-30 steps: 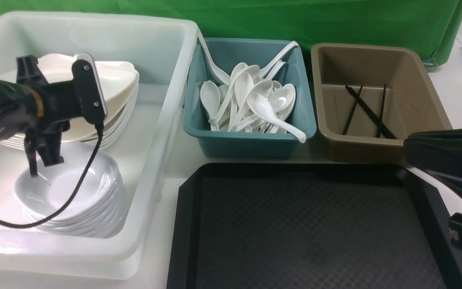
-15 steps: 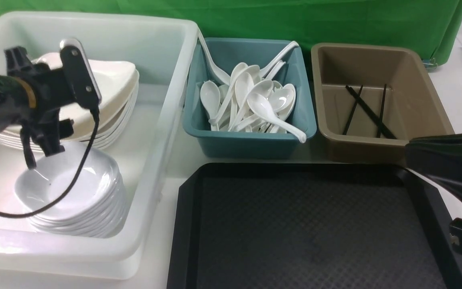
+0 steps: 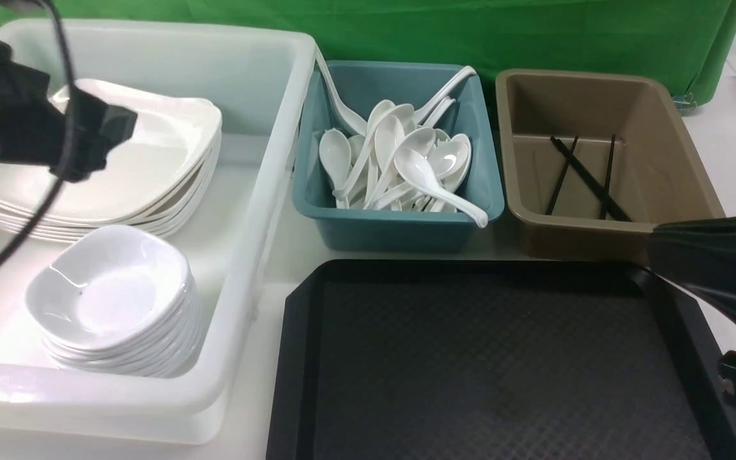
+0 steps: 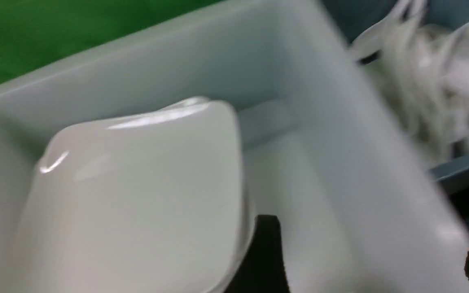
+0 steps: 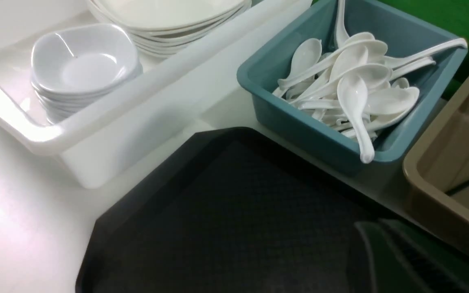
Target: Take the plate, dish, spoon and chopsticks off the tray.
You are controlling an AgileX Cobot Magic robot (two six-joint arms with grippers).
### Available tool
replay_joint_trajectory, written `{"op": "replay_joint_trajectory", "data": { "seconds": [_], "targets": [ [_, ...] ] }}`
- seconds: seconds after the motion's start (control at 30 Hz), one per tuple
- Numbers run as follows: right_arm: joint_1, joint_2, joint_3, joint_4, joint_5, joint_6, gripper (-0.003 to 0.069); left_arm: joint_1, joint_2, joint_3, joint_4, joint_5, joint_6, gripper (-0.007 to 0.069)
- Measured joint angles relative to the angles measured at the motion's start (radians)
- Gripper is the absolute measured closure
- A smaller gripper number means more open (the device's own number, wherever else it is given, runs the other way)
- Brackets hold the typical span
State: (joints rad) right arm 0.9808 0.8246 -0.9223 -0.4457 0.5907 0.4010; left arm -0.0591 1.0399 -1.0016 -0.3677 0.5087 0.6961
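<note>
The black tray [image 3: 502,364] lies bare at the front, with nothing on its dimpled surface [image 5: 226,211]. The dish [image 3: 109,291] tops a stack of small white dishes inside a white tub [image 3: 259,211]. Behind it the plate [image 3: 125,166] tops a stack of large plates [image 4: 136,195]. White spoons [image 3: 425,176] fill the teal bin, and black chopsticks [image 3: 582,176] lie in the brown bin. My left gripper [image 4: 373,260] is open and empty, raised over the tub beside the plates; its arm [image 3: 16,121] is at the far left. My right gripper [image 5: 401,260] is shut and empty, high over the tray's right far corner [image 3: 694,255].
The teal bin [image 3: 400,230] and the brown bin [image 3: 604,239] stand side by side behind the tray. A green cloth [image 3: 470,32] hangs at the back. The left arm's cable [image 3: 36,217] loops down over the plate stack.
My left gripper has opened, leaving the dish on the stack, and has risen up and to the left, away from it. The right arm has barely moved.
</note>
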Motion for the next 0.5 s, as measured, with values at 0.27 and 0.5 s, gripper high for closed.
{"op": "replay_joint_trajectory", "data": {
  "seconds": [0.27,0.5],
  "targets": [
    [0.000,-0.008,0.000,0.003,0.104,0.040,0.0623,-0.003,-0.400,0.161,-0.428,0.075,0.226,0.0291],
    [0.000,-0.008,0.000,0.004,0.115,0.119,0.0585,-0.024,-0.642,0.382,-0.509,-0.036,0.239,0.0493]
  ]
}}
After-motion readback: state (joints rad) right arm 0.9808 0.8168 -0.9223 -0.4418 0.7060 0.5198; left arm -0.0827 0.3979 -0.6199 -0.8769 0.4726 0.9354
